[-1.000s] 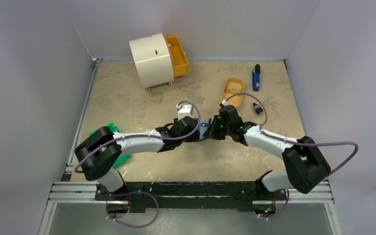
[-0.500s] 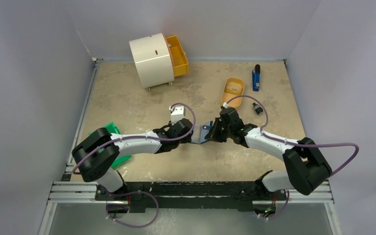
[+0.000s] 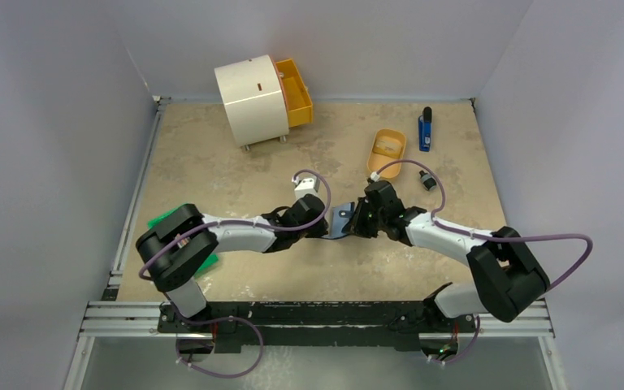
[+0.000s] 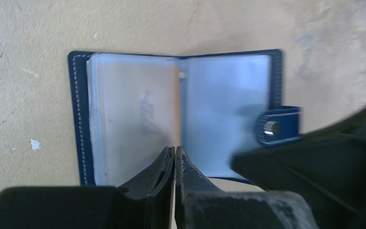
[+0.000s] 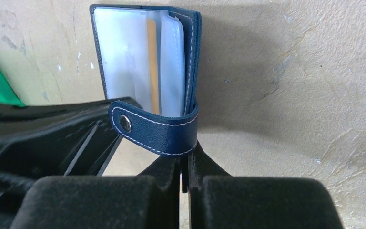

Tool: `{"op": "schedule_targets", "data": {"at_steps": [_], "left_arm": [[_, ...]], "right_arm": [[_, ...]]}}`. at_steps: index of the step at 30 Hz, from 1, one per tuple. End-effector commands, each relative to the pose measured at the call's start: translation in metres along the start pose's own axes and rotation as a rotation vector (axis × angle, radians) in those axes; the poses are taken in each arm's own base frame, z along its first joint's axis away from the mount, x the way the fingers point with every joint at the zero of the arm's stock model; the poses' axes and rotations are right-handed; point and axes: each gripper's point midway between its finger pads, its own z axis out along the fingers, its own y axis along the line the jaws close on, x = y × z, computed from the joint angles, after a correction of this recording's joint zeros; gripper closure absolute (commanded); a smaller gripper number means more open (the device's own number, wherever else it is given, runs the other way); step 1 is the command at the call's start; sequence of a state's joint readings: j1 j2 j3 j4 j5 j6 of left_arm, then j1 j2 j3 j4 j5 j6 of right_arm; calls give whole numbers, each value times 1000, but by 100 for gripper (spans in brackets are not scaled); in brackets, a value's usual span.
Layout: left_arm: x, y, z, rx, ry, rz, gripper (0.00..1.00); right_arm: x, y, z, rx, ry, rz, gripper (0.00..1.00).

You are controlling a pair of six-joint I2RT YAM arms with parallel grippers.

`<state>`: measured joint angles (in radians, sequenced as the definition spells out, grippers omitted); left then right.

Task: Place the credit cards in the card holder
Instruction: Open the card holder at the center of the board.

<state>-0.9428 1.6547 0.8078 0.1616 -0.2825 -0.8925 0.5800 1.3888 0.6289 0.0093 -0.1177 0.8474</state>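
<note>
Holder (image 3: 340, 221): centre of top view, open like a book; in the left wrist view its spine runs top to bottom, snap tab at right. Card (image 4: 138, 114): left leaf, long axis vertical. Left claw (image 4: 174, 155) is at the card's edge; right claw (image 5: 185, 164) pinches the holder's cover.

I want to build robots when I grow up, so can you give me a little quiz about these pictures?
1. True or false: the card holder is snapped shut.
2. What does the right gripper pinch? A the card holder, B the orange tray, C the round cream cabinet.
3. What colour is the credit card standing between the clear pockets?
Key: 1 false, it is open. 2 A. 3 yellow-orange.
</note>
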Motion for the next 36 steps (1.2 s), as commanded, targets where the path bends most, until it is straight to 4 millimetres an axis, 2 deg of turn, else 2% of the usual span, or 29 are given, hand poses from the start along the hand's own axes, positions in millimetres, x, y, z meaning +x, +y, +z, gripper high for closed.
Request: {"op": "schedule_targets", "data": {"at_steps": [1, 5, 8, 10, 15, 19, 23, 26, 31, 36], "left_arm": [[2, 9, 16, -9, 11, -51, 100], [6, 16, 18, -28, 15, -63, 100], [4, 16, 17, -31, 9, -64, 100], [3, 17, 17, -33, 4, -68, 100], [1, 15, 18, -31, -3, -78, 100], [2, 15, 19, -30, -4, -86, 100], [2, 17, 19, -35, -6, -90, 100], [0, 17, 18, -37, -12, -93, 100], [1, 21, 14, -50, -15, -96, 100], [4, 28, 10, -60, -16, -104, 100]], "right_arm": [[3, -17, 2, 50, -9, -14, 96], [10, -24, -5, 65, 8, -16, 75], [8, -22, -17, 54, -11, -45, 65], [-1, -18, -30, 47, -57, -83, 61], [-10, 0, -65, -10, -101, -144, 60], [-10, 28, -80, -121, -97, -184, 64], [-2, 56, -71, -182, -41, -206, 69], [-4, 56, -54, -163, -33, -154, 73], [-8, 35, -22, -62, -44, -47, 74], [-12, -1, -3, 64, -51, 5, 72]]}}
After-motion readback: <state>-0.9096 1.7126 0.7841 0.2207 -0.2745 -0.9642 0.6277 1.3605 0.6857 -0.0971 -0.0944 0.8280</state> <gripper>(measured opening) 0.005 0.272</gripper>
